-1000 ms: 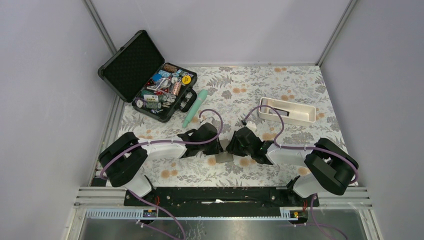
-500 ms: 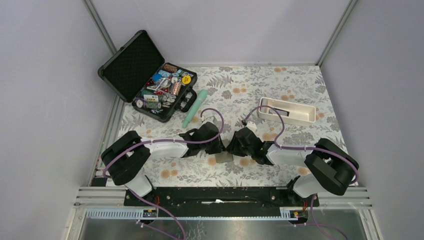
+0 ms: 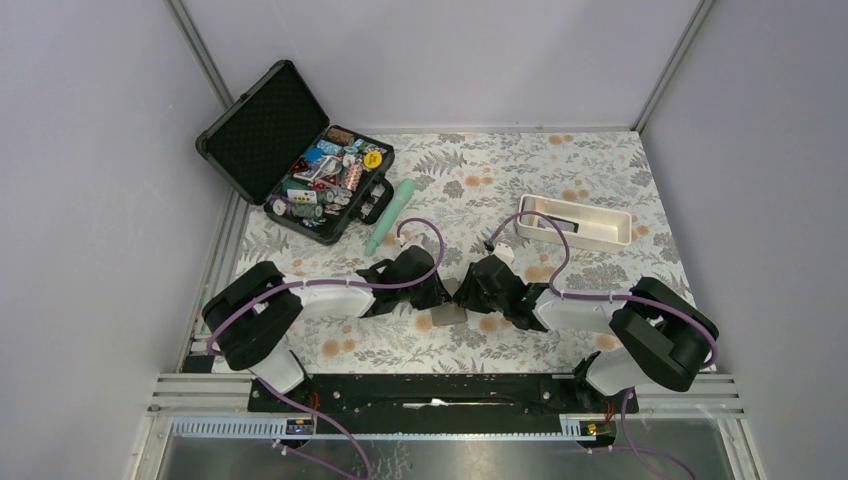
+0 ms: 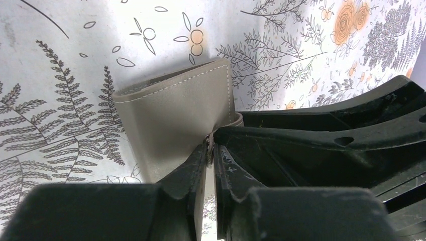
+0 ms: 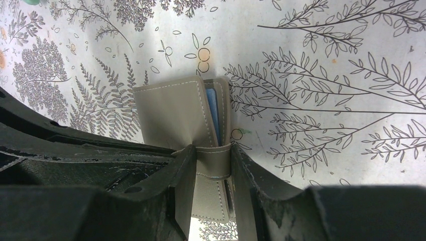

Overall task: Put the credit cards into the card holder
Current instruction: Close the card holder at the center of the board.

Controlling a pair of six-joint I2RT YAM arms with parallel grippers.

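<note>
smooth grey-brown stitched card holder (image 5: 176,115), folded, its length pointing away from the right gripper (image 5: 213,160) clamping it; left gripper (image 4: 211,150) pinches one flap's edge; blue card (image 5: 213,113) peeks out.

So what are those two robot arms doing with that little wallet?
Both arms are holding the grey wallet near the front of the flowery table. The left end effector pinches one edge, and the right end effector grips the other side. A blue card already sits inside a pocket.
</note>
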